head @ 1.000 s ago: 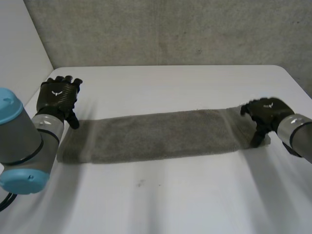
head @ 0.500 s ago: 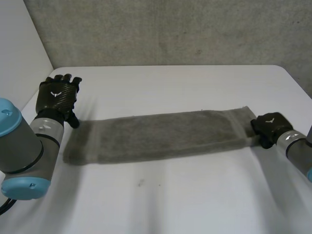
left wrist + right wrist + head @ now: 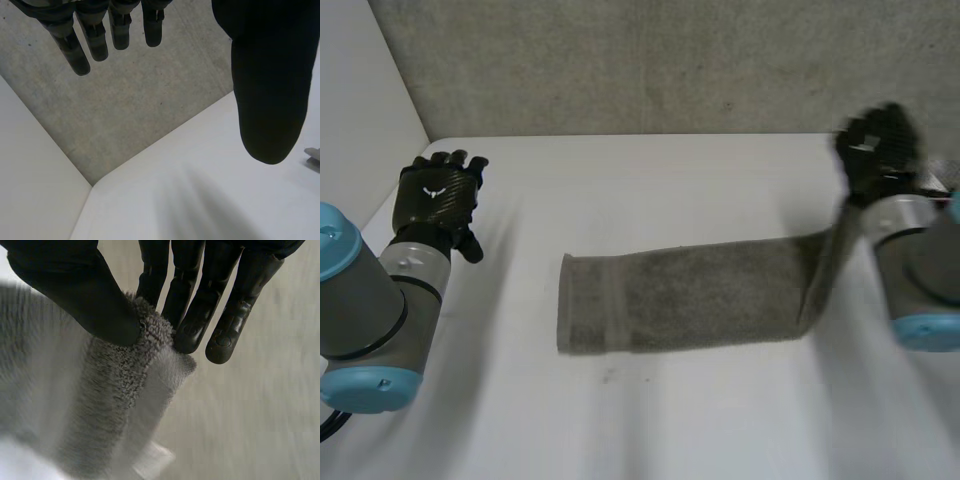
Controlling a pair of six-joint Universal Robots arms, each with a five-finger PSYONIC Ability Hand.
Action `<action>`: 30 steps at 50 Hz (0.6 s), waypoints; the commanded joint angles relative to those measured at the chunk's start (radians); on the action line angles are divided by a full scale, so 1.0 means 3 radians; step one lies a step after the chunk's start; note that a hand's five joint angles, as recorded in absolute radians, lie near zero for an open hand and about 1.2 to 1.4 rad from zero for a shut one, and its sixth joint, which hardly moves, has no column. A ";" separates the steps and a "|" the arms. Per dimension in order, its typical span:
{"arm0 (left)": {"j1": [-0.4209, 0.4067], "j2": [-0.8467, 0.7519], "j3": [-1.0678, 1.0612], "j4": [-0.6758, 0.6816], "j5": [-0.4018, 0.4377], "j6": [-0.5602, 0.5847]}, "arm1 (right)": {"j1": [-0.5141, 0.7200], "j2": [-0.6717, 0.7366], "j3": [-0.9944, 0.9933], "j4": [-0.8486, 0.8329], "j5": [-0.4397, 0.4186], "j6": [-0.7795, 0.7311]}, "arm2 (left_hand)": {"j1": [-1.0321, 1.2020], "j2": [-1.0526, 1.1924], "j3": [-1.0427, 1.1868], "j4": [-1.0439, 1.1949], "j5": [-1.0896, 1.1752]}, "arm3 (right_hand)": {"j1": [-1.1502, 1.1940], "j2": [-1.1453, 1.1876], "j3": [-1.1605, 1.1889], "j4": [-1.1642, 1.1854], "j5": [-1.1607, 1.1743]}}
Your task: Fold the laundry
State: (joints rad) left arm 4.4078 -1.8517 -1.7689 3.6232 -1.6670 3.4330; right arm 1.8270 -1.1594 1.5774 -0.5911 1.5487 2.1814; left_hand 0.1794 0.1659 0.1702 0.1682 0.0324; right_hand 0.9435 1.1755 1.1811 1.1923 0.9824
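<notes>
so, the right hand (image 3: 878,150) pinches one short end of the grey towel (image 3: 690,295) between its thumb and the fingers (image 3: 192,325), and holds that end raised off the white bench (image 3: 650,430). from the fingertips the cloth falls steeply and then runs flat along the bench to its other short end, which has a hem band across it. the left hand (image 3: 438,195) hovers near the bench's corner with its fingers straight and loosely spread, holding nothing, and the towel's free end lies well apart from them. as for progress, the towel reads as a long narrow strip, so a lengthwise fold is probably done, though i cannot tell the layers. the crosswise fold looks only begun: the pinched end is up but not yet laid over the free end. what is left, by my reckoning, is carrying it across, setting it down edge to edge, and perhaps one more halving.
</notes>
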 commanded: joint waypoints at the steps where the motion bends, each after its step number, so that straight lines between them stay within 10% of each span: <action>1: -0.0028 0.0001 -0.0004 0.0000 -0.0007 0.0000 | 0.1026 0.0208 -0.0012 -0.0136 -0.0916 0.0240 | -0.0016 0.0029 0.0015 0.0021 -0.0108 | 0.1509 0.0736 0.0717 0.0680 0.0798; 13: -0.0058 0.0001 -0.0056 0.0000 -0.0002 0.0000 | 0.1662 0.0781 0.0009 -0.0029 -0.1557 0.0409 | -0.0016 0.0029 0.0015 0.0021 -0.0108 | 0.1258 0.0485 0.0466 0.0429 0.0547; 15: -0.0079 0.0001 -0.0061 0.0005 -0.0002 0.0000 | 0.1641 0.0776 -0.0002 0.0103 -0.1456 0.0424 | -0.0016 0.0029 0.0015 0.0021 -0.0108 | -0.1673 -0.2447 -0.2465 -0.2503 -0.2385; 17: -0.0110 -0.0005 -0.0061 0.0000 0.0004 0.0000 | 0.1631 0.0731 -0.0002 0.0170 -0.1374 0.0470 | -0.0016 0.0029 0.0015 0.0021 -0.0108 | -0.2563 -0.3337 -0.3355 -0.3393 -0.3275; 30: -0.0743 -0.0025 0.0011 0.0005 -0.0002 -0.0051 | 0.0997 -0.0098 0.0218 0.0815 -0.1036 0.2495 | -0.0016 0.0029 0.0015 0.0021 -0.0108 | -0.2563 -0.3337 -0.3355 -0.3393 -0.3275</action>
State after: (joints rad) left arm 4.2921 -1.8557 -1.7851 3.6237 -1.6661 3.4295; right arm 2.2462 -1.0563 1.5986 -0.4572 1.2229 2.5665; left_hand 0.1794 0.1656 0.1702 0.1682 0.0324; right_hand 0.2120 0.2260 0.2107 0.2328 0.0584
